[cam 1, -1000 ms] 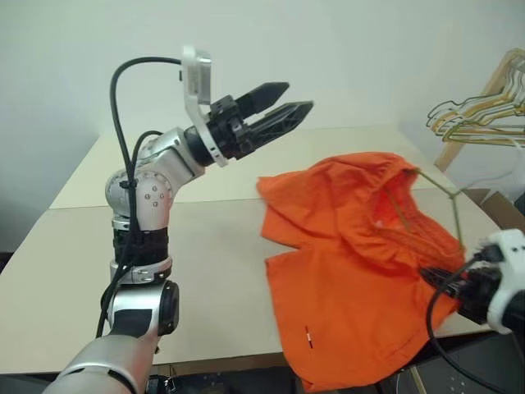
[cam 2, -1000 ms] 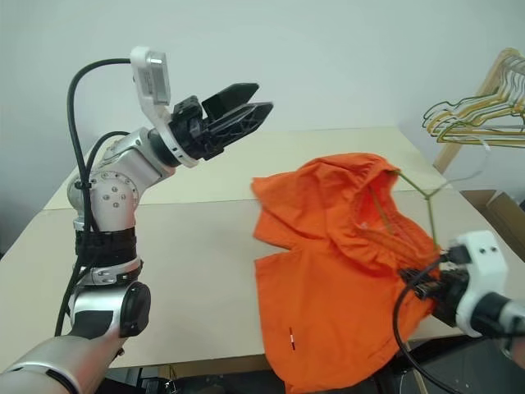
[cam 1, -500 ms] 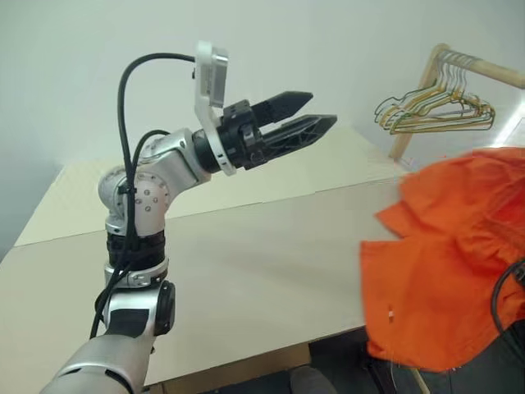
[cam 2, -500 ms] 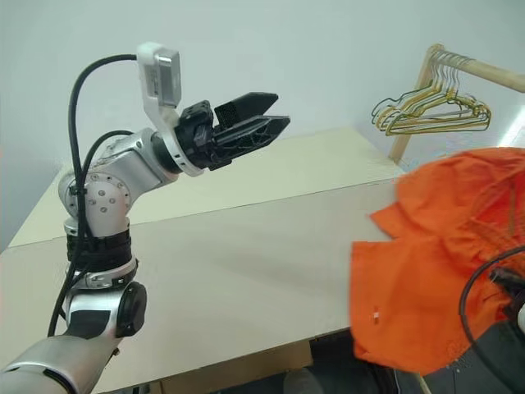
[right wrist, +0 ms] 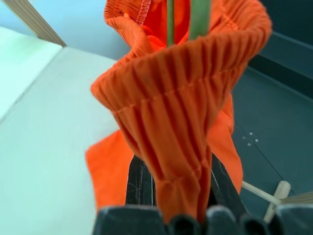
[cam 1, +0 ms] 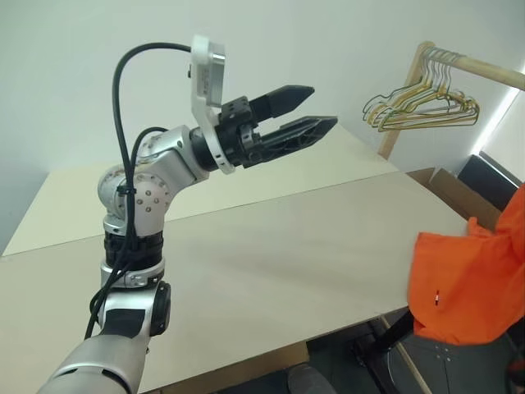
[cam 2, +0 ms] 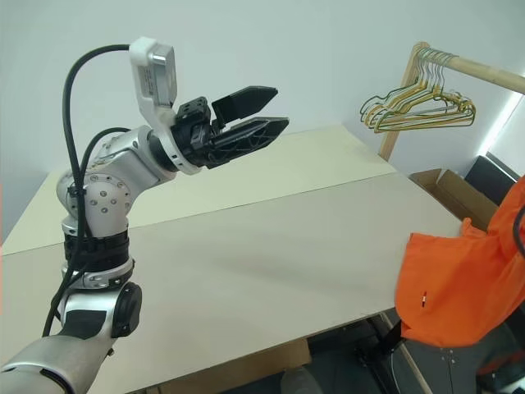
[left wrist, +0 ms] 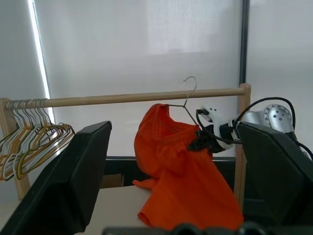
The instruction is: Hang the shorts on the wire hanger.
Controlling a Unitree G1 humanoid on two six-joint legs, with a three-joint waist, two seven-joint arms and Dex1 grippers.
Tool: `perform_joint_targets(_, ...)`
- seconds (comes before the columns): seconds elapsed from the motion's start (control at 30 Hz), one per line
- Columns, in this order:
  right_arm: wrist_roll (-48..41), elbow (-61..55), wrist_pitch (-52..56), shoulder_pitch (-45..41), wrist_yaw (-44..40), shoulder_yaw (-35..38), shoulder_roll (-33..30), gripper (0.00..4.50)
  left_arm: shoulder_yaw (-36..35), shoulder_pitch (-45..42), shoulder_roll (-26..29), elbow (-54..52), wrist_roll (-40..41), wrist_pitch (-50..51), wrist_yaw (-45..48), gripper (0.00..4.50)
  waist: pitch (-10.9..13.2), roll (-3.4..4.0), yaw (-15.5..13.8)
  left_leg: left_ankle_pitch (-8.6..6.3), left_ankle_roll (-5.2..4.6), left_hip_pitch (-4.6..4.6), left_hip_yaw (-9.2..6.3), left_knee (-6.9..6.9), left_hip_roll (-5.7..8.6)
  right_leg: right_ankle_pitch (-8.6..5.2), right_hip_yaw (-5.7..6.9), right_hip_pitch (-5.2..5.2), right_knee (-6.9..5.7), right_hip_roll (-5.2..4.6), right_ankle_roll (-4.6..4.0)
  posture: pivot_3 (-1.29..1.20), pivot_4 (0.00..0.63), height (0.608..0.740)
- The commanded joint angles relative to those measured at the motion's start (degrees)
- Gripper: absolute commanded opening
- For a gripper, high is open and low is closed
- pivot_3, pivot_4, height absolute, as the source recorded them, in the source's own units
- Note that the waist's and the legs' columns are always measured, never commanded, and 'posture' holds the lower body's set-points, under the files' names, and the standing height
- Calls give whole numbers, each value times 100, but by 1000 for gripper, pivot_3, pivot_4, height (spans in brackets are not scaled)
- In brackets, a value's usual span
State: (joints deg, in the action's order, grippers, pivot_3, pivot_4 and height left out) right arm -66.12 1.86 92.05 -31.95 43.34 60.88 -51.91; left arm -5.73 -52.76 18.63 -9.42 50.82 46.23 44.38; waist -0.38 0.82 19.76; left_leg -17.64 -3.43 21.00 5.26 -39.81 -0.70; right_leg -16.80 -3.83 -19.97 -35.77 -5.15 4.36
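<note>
The orange shorts (cam 1: 466, 283) hang in the air past the table's right edge, draped over the thin wire hanger (left wrist: 185, 104). Its hook rises just in front of the wooden rail (left wrist: 122, 98). My right gripper (left wrist: 199, 142) is shut on the hanger's green wire (right wrist: 200, 17), with the bunched elastic waistband (right wrist: 181, 112) caught between its black fingers (right wrist: 140, 182). My left gripper (cam 1: 322, 105) is raised high over the table, pointing right, open and empty.
A beige table (cam 1: 271, 254) spreads below the left arm. A bunch of yellow, green and white hangers (cam 1: 422, 103) hangs at one end of the rail, far right. A cardboard box (cam 1: 455, 193) sits beyond the table's right edge.
The view has swung to the right. My right gripper has lifted the shorts and hanger off the table, out to the right and upward. The left gripper has moved a little sideways.
</note>
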Motion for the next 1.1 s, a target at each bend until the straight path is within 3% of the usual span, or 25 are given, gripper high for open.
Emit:
perform_joint_targets(0.03,613,599,44,-597,-47,-101,-294,0,-72,-7,71,-175,-20,-173,-35,4465,1,-1,-12,1,1,-1,0,-1,0,0,0,-1,0,1,0,-369,0,740)
perform_joint_targets(0.37,2426,2420,-744,-1339,-541,105,-447,0,-102,103,133,-309,-29,-203,-175,4465,7,-9,-89,14,24,3,4,-1,2,0,-7,-2,15,-1,8,-334,0,740)
perform_joint_targets(0.67,3352,2832,-1402,-1281,-1192,-205,-505,0,-84,96,167,-272,-63,-246,-275,4465,18,-24,-169,16,28,3,8,-1,2,2,-10,0,27,-1,12,-310,0,740)
perform_joint_targets(0.83,3639,2256,-1311,-1254,-1405,-455,-277,1289,-99,61,200,-206,-72,-253,-303,4500,17,-22,-190,19,34,5,9,-1,2,5,-10,-1,38,-2,18,-301,0,740)
perform_joint_targets(1.1,4570,626,-1649,-1182,-1178,-1070,174,3956,-90,1,264,-102,-142,-285,-259,4500,13,-2,-324,21,38,3,10,-2,2,7,-16,-11,28,-6,20,-280,0,740)
